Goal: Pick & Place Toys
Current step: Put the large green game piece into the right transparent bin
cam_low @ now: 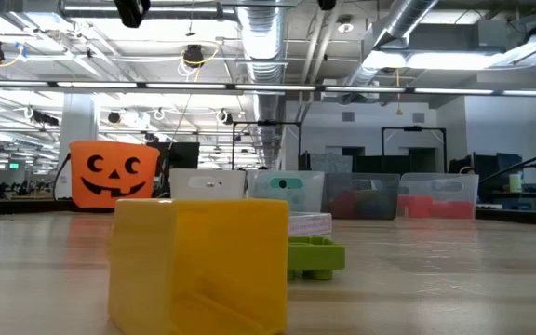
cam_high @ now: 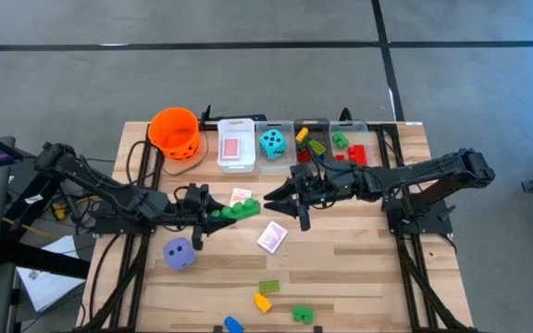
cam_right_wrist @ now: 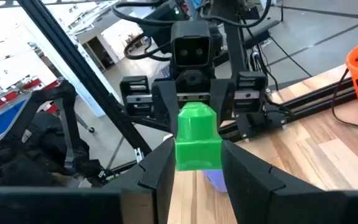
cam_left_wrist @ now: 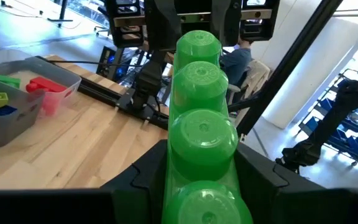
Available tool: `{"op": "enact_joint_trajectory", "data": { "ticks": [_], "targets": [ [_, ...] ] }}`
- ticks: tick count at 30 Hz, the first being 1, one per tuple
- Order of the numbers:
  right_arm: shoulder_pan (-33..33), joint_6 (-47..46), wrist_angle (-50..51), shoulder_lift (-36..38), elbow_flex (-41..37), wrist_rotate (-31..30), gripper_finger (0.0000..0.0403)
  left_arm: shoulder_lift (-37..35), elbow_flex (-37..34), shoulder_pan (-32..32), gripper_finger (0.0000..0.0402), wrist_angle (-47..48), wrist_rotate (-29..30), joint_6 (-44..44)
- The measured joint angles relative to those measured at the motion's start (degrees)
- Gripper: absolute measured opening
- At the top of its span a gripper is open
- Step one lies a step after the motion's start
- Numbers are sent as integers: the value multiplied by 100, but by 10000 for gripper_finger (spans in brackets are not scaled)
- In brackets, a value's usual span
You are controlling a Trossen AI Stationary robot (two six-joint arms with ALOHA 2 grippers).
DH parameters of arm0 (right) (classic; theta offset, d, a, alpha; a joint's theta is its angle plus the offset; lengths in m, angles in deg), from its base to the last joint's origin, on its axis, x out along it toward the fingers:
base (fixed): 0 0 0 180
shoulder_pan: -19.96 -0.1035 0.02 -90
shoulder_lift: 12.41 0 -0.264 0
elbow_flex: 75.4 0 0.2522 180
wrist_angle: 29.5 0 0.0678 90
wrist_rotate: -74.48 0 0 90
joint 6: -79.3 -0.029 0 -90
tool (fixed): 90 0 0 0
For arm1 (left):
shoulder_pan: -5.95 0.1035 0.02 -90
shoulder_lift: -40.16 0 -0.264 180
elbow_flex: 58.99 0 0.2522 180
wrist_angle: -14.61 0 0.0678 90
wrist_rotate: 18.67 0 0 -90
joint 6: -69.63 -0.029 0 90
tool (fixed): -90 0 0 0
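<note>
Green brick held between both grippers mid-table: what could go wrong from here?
1. Both the left gripper and the right gripper appear clamped on the same green brick; if either pulls before the other lets go, it could slip or drop.
2. A dropped brick might land on the playing card close beside it and shift it.

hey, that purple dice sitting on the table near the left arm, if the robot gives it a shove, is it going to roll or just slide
The purple dice rests flat on the bare wooden table, and it looks cube-shaped with rounded corners, so a low push would probably slide it. A high or fast push might tip it over one face. It is bulkier than the small bricks, so narrow jaws may struggle to span it.
</note>
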Motion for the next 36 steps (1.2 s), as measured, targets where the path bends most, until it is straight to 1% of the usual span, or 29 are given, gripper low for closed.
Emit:
{"op": "enact_joint_trajectory", "data": {
  "ticks": [7, 11, 14, 18, 20, 23, 28, 30, 33, 36],
  "targets": [
    [-9, -97, 206, -2, 0, 82, 126, 368, 250, 6, 126, -3, -69, -456],
    [-7, -151, 262, -4, 2, 115, 141, 414, 314, 97, 126, -37, -124, -468],
    [-10, -153, 296, -4, 0, 113, 169, 412, 314, 196, 126, -42, -196, -470],
    [-13, -153, 333, 0, 0, 111, 221, 410, 314, 307, 126, -53, -489, -468],
    [-13, -153, 338, 0, 0, 109, 245, 410, 314, 316, 126, -60, -518, -470],
    [-13, -153, 338, 0, 0, 109, 266, 410, 314, 344, 126, -64, -514, -555],
    [-13, -154, 321, 2, 1, 141, 271, 410, 314, 460, 126, -46, -535, -579],
    [-16, -164, 302, -4, 2, 226, 271, 414, 314, 536, 126, -44, -421, -572],
    [-15, -249, 274, -9, 0, 398, 272, 414, 314, 650, 126, -53, -533, -571],
    [-15, -293, 266, -9, 0, 369, 272, 412, 314, 773, 126, -64, -729, -573]
  ]
}}
